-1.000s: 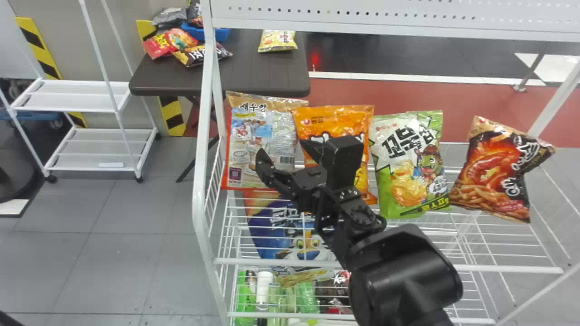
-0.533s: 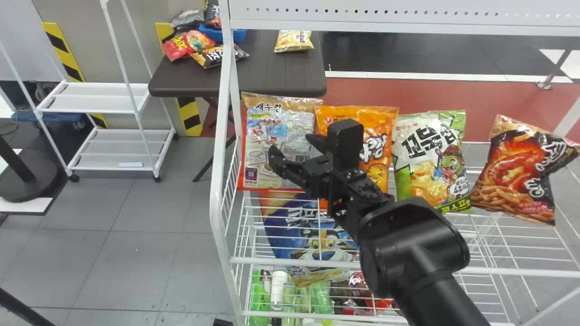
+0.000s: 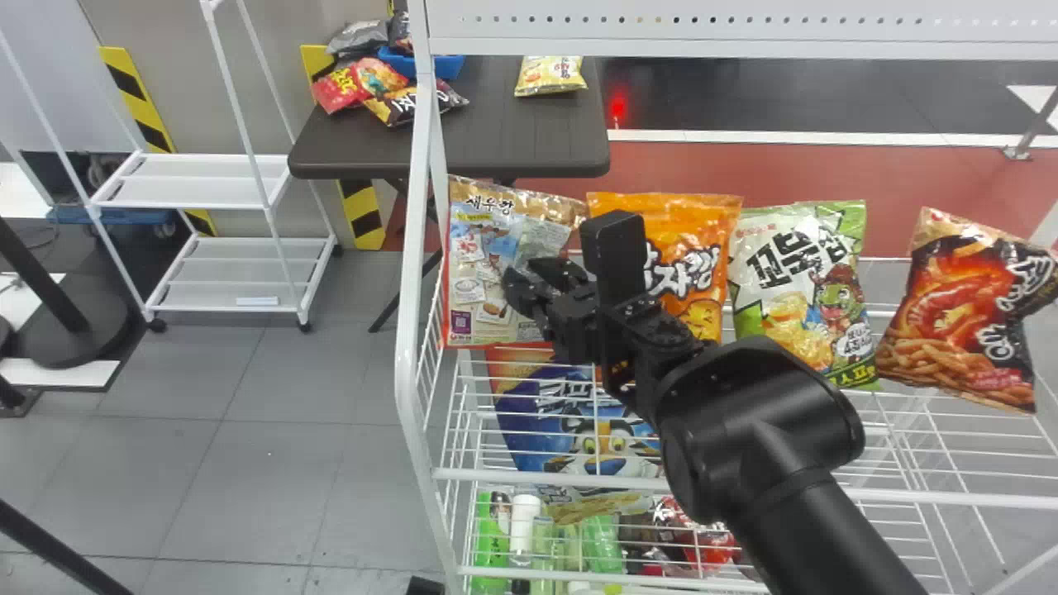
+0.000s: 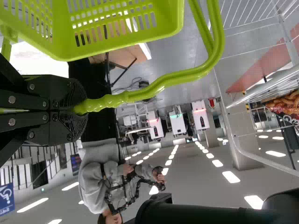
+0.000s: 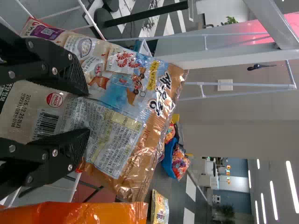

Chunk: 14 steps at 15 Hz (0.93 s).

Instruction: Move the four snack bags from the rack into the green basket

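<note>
Near the rack (image 3: pixel 407 330), the left gripper (image 4: pixel 81 108) is clamped on the handle (image 4: pixel 140 93) of the green basket (image 4: pixel 168 23). At the rack's left end, the right gripper (image 5: pixel 88 112) has its fingers pinched on the brown bag (image 3: pixel 488 273). Next along the rack stand the orange bag (image 3: pixel 711 223), the green bag (image 3: pixel 806 289) and the black bag (image 3: pixel 959 314). The task looks barely begun: all four bags are on the rack, so every transfer is left.
</note>
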### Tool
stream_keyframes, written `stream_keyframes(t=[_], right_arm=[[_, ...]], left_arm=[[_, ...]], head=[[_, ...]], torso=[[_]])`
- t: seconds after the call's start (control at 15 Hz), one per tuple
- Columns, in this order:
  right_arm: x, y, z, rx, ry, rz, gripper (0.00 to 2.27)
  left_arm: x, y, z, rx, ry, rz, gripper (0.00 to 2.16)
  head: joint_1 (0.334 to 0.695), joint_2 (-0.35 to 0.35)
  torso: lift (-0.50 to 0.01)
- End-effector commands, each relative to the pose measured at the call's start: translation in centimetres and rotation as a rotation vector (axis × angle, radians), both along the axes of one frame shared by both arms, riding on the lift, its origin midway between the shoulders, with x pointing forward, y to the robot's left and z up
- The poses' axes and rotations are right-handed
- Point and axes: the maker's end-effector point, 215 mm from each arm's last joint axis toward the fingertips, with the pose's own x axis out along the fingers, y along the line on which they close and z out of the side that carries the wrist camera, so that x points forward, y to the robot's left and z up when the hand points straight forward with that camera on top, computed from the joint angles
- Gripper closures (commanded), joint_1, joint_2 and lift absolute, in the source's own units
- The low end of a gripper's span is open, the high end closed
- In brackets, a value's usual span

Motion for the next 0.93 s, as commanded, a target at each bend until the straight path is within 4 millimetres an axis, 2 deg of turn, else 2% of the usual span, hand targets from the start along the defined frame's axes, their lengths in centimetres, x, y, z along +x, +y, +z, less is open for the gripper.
stream_keyframes(t=[0.0, 0.33, 0.53, 0.73, 0.87], right_arm=[[-0.7, 0.7, -0.1, -0.009, -0.002, 0.014, 2.08], [-3.1, 1.9, 0.7, 0.024, -0.002, 0.048, 2.1], [-6.0, 2.0, 1.2, 0.013, 0.01, 0.045, 2.11], [-8.9, -0.7, 3.0, -0.012, -0.04, -0.013, 2.11], [-11.0, -3.3, 6.2, 0.032, -0.073, -0.069, 2.11]], left_arm=[[0.0, 0.0, 0.0, 0.0, 0.0, 0.001, 2.08], [-0.2, 0.0, 0.0, -0.003, 0.003, -0.001, 2.05], [-0.2, 0.0, 0.0, -0.004, 0.0, -0.001, 2.05], [0.1, 0.3, 0.2, -0.008, -0.003, 0.008, 2.05], [0.7, 0.8, 0.4, -0.011, -0.01, 0.027, 2.05]], head=[[0.695, 0.04], [0.695, 0.06], [0.695, 0.074], [0.695, 0.072], [0.695, 0.056]], torso=[[0.0], [0.0], [0.0], [0.0], [0.0]])
